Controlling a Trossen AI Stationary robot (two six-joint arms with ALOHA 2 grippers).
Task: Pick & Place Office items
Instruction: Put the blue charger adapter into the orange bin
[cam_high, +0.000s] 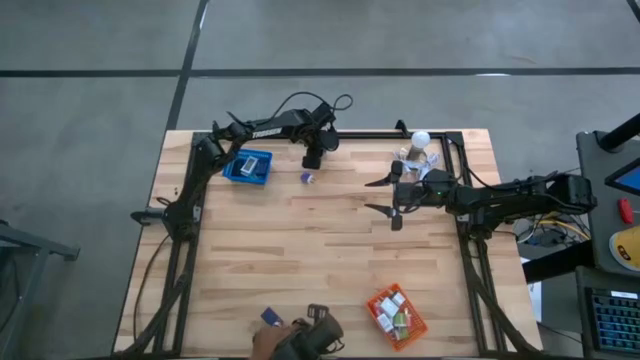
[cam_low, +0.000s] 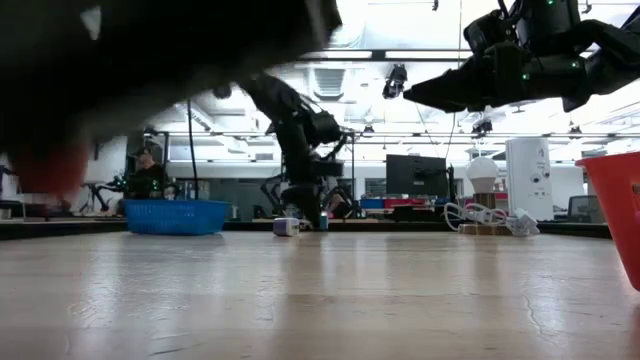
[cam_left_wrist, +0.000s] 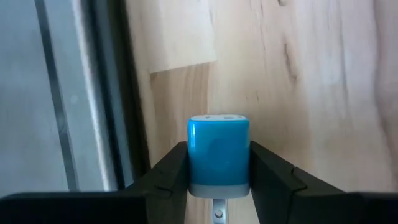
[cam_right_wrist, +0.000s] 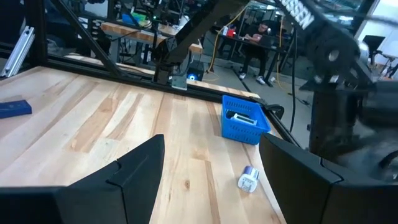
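The tabletop (cam_high: 330, 250) is pale butcher-block wood framed by a dark metal rail, standing on a grey concrete floor crossed by dark lines. The low view looks level across it into a bright workshop with monitors, benches and a seated person far off.

Near the far edge, the left gripper (cam_high: 312, 160) points down at the tabletop, and its jaws are closed on a small blue block (cam_left_wrist: 218, 152) with a pale base, gripping it on both sides just above the wood close to the rail. Just beside it lies a small white-and-blue roll (cam_high: 308, 177), and a blue mesh basket (cam_high: 249, 166) sits near the far left corner with a white item inside.

The right gripper (cam_high: 393, 196) hovers above the tabletop toward the far right, jaws spread wide and holding nothing. Behind it a small lamp with a white bulb and cord rests at the far edge.

The middle of the tabletop is bare wood. At the near edge an orange mesh basket (cam_high: 396, 316) holds several small boxes, and a dark blue item (cam_high: 270, 318) lies beside a person's hand (cam_high: 268, 341).

White lettering on the left arm reads "TROSSEN".
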